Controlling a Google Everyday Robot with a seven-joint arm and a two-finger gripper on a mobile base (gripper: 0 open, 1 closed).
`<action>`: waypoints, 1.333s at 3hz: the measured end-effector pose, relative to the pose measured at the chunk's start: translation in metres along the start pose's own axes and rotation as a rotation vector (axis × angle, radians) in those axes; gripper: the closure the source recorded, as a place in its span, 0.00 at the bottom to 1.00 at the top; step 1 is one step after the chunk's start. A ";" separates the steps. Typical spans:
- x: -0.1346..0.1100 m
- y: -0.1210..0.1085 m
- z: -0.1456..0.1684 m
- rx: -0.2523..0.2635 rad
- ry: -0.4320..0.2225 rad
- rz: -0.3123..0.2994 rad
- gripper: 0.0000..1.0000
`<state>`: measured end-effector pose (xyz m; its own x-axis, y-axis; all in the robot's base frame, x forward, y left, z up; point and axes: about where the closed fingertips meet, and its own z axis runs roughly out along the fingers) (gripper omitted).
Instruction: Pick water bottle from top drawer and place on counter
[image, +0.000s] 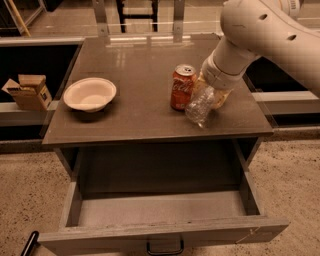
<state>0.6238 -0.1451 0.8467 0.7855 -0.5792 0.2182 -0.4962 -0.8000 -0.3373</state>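
Observation:
The water bottle (199, 105), clear and crinkled, is tilted with its lower end at the counter (140, 65), just right of a red soda can (182, 87). My gripper (214, 96) is at the end of the white arm, above the counter's right side. It is letting go of the bottle's upper end, and its fingers are mostly hidden behind the wrist and bottle. The top drawer (160, 212) is pulled wide open below the counter. Its pale floor is bare and its dark handle (165, 247) is at the front.
A white bowl (90, 93) sits on the counter's left side. A cardboard box (30, 91) rests on a low ledge to the left. A chair stands behind the counter. The floor around is speckled.

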 end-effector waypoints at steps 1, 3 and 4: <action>-0.009 -0.001 0.021 -0.039 -0.044 -0.020 0.27; -0.009 -0.001 0.021 -0.040 -0.045 -0.020 0.00; 0.002 -0.003 0.008 -0.032 -0.038 0.033 0.00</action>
<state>0.6297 -0.1422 0.8408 0.7815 -0.5997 0.1718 -0.5335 -0.7853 -0.3142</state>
